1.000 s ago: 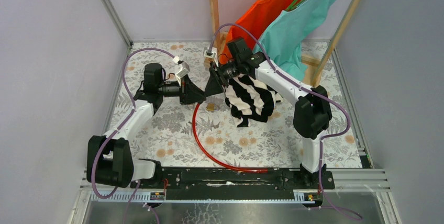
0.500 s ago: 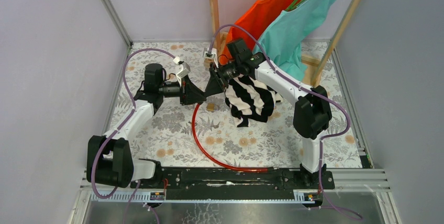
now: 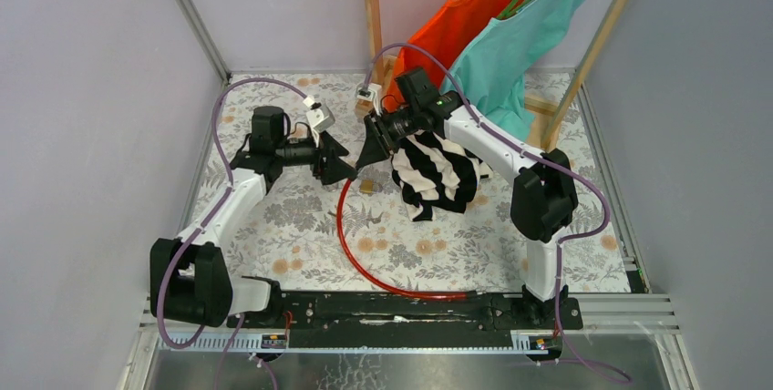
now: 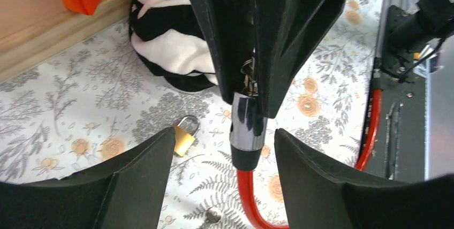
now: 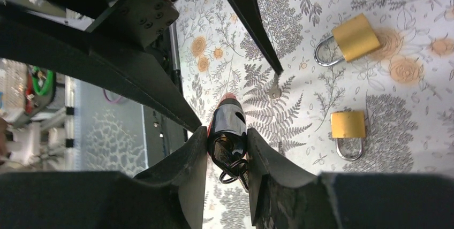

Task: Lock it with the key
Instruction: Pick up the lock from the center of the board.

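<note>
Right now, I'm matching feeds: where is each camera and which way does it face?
Top: above, behind the bases, looking down on the table; left arm and right arm show whole.
Left wrist: faces the right gripper; its own open fingers below.
Right wrist: looks down at the table; its fingers clamp the cable lock.
Shared: both wrist views show the cable lock and a padlock.

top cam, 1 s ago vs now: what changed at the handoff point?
The left gripper opened its fingers, let go of the lock head and stayed close to the right gripper. The right gripper still clamps the lock head, with the red cable trailing to the table. The brass padlock and striped cloth stayed put.
</note>
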You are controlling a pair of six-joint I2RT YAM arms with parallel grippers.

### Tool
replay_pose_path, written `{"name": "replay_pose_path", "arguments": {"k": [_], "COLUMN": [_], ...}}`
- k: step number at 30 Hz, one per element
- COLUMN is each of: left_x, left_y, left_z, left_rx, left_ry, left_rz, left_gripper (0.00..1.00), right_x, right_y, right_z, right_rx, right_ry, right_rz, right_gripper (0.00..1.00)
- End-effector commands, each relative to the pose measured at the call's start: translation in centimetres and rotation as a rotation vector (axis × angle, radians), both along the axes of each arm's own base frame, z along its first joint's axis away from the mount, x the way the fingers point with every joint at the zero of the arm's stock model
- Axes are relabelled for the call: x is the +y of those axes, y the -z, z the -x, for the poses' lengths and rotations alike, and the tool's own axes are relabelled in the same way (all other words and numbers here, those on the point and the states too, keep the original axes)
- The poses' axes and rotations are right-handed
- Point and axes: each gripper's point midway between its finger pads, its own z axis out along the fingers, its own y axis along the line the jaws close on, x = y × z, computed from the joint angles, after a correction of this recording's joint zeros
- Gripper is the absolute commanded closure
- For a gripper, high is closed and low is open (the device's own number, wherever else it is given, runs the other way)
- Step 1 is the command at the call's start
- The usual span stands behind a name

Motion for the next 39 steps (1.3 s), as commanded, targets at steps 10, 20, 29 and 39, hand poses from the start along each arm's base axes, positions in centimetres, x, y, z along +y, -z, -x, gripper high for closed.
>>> {"name": "replay_pose_path", "arguments": {"k": [10,20,29,39], "left_x": [1.7,0.2,-2.1,-2.9], "left_y": [0.6,1.3,1.7,0.6], "left_z": [0.8,0.8,-0.2,1.1], "left_rx": [-0.128,-0.076,-0.065,-0.082], "left_ry": [0.039,0.057,0.02,0.092], "left_rz": [-0.18,-0.163,-0.139,-0.1], "left_gripper": [0.2,0.25,0.51,1.0], "right_x": [-0.1,-0.1,0.0,-0.5], "right_y": [-4.4,-4.1,-4.3,-4.8], "right_z": [-0.9,-1.0,-1.7,-1.3], "right_rx": [0.116,0.138,0.188,0.101], "right_ry": [0.193,0.21,0.282,0.219], "right_rz": [0.0,0.02,0.047,0.03], "right_gripper": [1.0,1.0,1.0,0.63]}}
